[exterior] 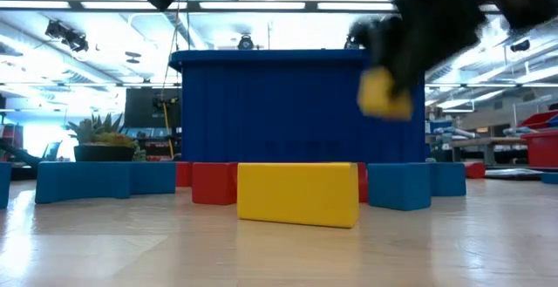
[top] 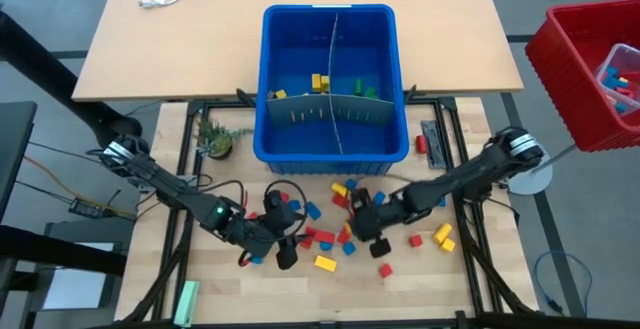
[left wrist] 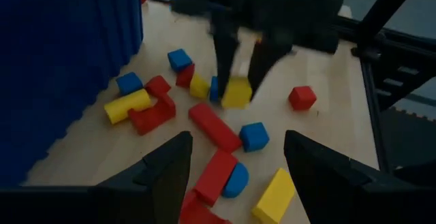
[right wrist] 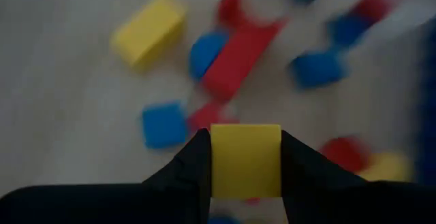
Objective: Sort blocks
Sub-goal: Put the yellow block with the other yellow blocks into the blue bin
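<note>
Gripping a yellow block (right wrist: 245,160) between the two fingers of the right gripper (right wrist: 245,166), jaws closed snugly on its flat sides, and holding it clear of the tabletop above the scattered blocks (top: 345,231). Keeping the squeeze steady and the block level (the hold looks centred, judging by the wrist view). Carrying it forward from the gripper toward the blue bin (top: 275,89), rising enough to clear the near wall before aiming at the compartment already holding yellow pieces. Waiting beside it, the left gripper (left wrist: 235,163), fingers partly open and empty, hovering well above the red and blue blocks.
</note>
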Robot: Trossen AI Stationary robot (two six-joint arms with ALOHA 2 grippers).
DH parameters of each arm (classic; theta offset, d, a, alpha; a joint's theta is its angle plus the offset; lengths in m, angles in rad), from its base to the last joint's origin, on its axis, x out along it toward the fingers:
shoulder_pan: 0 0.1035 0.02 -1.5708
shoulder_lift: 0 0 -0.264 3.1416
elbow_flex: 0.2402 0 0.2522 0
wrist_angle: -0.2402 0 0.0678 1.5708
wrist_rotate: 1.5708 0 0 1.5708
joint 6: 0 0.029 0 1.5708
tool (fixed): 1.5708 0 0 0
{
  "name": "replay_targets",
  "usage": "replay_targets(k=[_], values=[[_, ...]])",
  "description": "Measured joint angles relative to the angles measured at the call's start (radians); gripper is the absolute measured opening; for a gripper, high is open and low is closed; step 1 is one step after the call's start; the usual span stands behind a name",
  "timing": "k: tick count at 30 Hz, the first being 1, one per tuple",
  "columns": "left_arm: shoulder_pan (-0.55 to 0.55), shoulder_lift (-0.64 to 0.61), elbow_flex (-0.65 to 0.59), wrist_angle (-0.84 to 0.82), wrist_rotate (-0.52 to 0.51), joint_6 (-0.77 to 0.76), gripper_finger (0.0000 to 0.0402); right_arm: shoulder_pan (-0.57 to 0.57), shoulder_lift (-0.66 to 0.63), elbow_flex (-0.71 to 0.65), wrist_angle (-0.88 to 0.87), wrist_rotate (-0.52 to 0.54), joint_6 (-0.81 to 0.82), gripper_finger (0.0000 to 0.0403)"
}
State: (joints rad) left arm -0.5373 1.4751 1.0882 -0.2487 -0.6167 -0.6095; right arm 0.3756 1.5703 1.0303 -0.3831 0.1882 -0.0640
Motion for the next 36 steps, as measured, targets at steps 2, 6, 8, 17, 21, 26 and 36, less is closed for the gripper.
replay_targets(k=[2, 6, 8, 17, 21, 26, 36], values=[[0.000, -0.032, 0.012, -0.054, -0.009, 0.019, 0.0243, -0.030, -0.044, 0.067, -0.026, 0.045, -0.013, 0.0116], [0.000, -0.104, 0.032, -0.149, -0.071, 0.065, 0.0243, -0.137, -0.121, 0.192, -0.017, 0.111, -0.054, 0.0116], [0.000, -0.140, 0.034, -0.187, -0.115, 0.085, 0.0243, -0.215, -0.144, 0.238, 0.010, 0.115, -0.073, 0.0116], [0.001, -0.201, 0.037, -0.205, -0.201, 0.077, 0.0243, -0.600, -0.105, 0.333, 0.378, 0.019, -0.114, 0.0116], [0.001, -0.195, 0.037, -0.181, -0.205, 0.077, 0.0243, -0.731, -0.024, 0.361, 0.474, -0.021, -0.114, 0.0116], [0.002, -0.194, 0.036, -0.166, -0.231, 0.082, 0.0243, -0.856, 0.102, 0.389, 0.533, -0.027, -0.114, 0.0116], [0.007, -0.194, 0.036, -0.167, -0.250, 0.082, 0.0243, -0.965, 0.275, 0.474, 0.569, -0.030, 0.062, 0.0212]])
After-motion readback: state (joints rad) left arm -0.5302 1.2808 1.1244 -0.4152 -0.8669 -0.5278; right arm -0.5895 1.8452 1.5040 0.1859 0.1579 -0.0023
